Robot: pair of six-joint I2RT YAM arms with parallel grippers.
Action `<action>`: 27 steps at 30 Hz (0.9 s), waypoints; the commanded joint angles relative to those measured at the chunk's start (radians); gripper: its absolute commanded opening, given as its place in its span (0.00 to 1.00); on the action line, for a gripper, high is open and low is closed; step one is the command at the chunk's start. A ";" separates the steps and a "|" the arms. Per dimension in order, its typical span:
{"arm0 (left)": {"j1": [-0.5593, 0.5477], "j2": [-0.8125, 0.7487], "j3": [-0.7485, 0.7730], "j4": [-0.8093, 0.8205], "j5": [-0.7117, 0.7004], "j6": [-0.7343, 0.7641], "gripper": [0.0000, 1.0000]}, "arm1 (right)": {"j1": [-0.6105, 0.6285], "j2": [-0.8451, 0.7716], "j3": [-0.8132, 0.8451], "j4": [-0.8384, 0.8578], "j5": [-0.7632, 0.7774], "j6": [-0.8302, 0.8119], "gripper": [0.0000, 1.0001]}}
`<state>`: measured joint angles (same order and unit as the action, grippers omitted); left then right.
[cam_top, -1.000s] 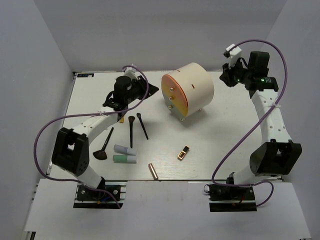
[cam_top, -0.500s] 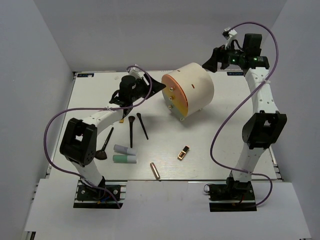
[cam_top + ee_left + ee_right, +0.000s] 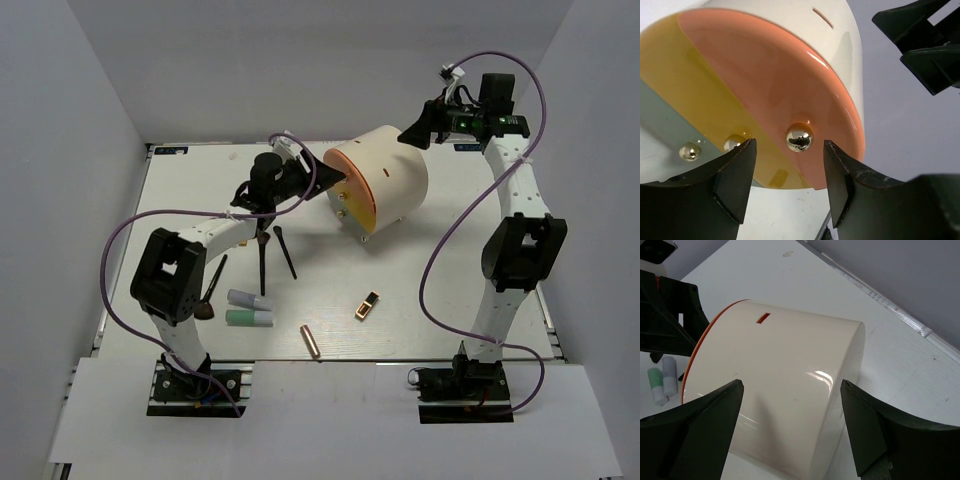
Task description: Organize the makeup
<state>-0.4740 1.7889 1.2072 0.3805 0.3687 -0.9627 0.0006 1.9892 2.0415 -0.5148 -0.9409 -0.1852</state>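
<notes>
The makeup lies on the table's left half: two black-handled brushes (image 3: pixel 263 262), a fan brush (image 3: pixel 208 292), a lavender tube (image 3: pixel 250 299), a mint tube (image 3: pixel 249 318), a copper-pink lipstick (image 3: pixel 307 342) and a gold-black case (image 3: pixel 369 305). My left gripper (image 3: pixel 325 180) hangs open just in front of the cream drum's (image 3: pixel 390 175) orange face. In the left wrist view its jaws (image 3: pixel 789 150) frame a shiny knob (image 3: pixel 799 137) without touching it. My right gripper (image 3: pixel 415 130) is open above the drum's rear top, nothing between its jaws (image 3: pixel 792 385).
The drum's face (image 3: pixel 765 85) is orange and yellow with two more metal knobs (image 3: pixel 732 142) to the left. Its cream side (image 3: pixel 790 340) has a small slot (image 3: pixel 762 318). White walls close the table at the back and sides.
My left gripper moved right from the brushes to the drum's face and opened. My right arm swung left over the drum, and its gripper opened.
</notes>
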 commanded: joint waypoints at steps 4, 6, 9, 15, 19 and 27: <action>-0.015 -0.008 -0.003 0.077 0.033 -0.031 0.65 | -0.002 0.013 -0.043 0.030 -0.078 0.006 0.82; -0.015 -0.005 -0.003 0.083 0.032 -0.033 0.65 | -0.002 0.017 -0.052 0.027 -0.059 0.000 0.82; -0.015 -0.002 0.003 0.080 0.029 -0.031 0.65 | -0.002 0.025 -0.058 0.029 -0.016 0.001 0.84; -0.015 0.020 0.014 0.083 0.029 -0.036 0.63 | -0.005 0.037 -0.058 0.032 0.019 -0.008 0.84; -0.025 0.035 0.022 0.086 0.033 -0.039 0.61 | -0.004 0.048 -0.064 0.027 0.005 -0.008 0.84; -0.034 0.060 0.028 0.097 0.039 -0.044 0.59 | -0.004 0.060 -0.106 0.010 -0.045 0.000 0.83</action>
<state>-0.4973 1.8523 1.2068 0.4580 0.3969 -1.0107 0.0002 2.0350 1.9594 -0.4999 -0.9661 -0.1795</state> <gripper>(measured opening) 0.598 0.836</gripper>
